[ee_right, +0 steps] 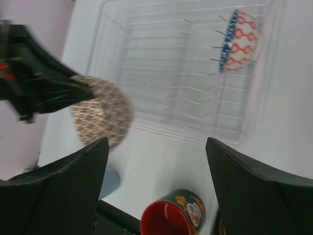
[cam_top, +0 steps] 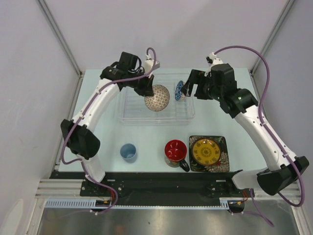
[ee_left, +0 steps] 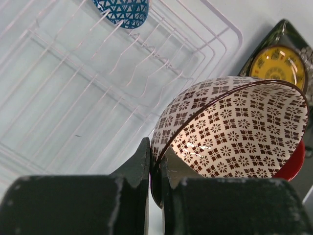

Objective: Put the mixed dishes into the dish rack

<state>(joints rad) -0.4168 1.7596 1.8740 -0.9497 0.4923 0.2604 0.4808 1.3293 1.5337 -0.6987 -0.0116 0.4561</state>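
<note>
My left gripper (cam_top: 148, 90) is shut on the rim of the beige patterned bowl (cam_top: 157, 98) and holds it tilted above the clear dish rack (cam_top: 132, 110). In the left wrist view the jaws (ee_left: 155, 156) pinch the bowl's wall (ee_left: 234, 127). The blue patterned bowl (cam_top: 180, 90) stands on edge in the rack's right end. My right gripper (cam_top: 191, 87) is open and empty beside it, jaws wide apart (ee_right: 156, 147). The light-blue cup (cam_top: 128, 152), the red-inside mug (cam_top: 175, 152) and the yellow plate (cam_top: 206, 152) on the black square plate (cam_top: 222, 164) sit on the near table.
The rack's ribbed dividers (ee_left: 73, 98) lie under the held bowl, with the blue bowl (ee_left: 122, 11) at their far end. The right wrist view shows the rack (ee_right: 181, 98), the blue bowl (ee_right: 239, 41), the held bowl (ee_right: 105, 115) and the mug (ee_right: 173, 215). Walls enclose the table.
</note>
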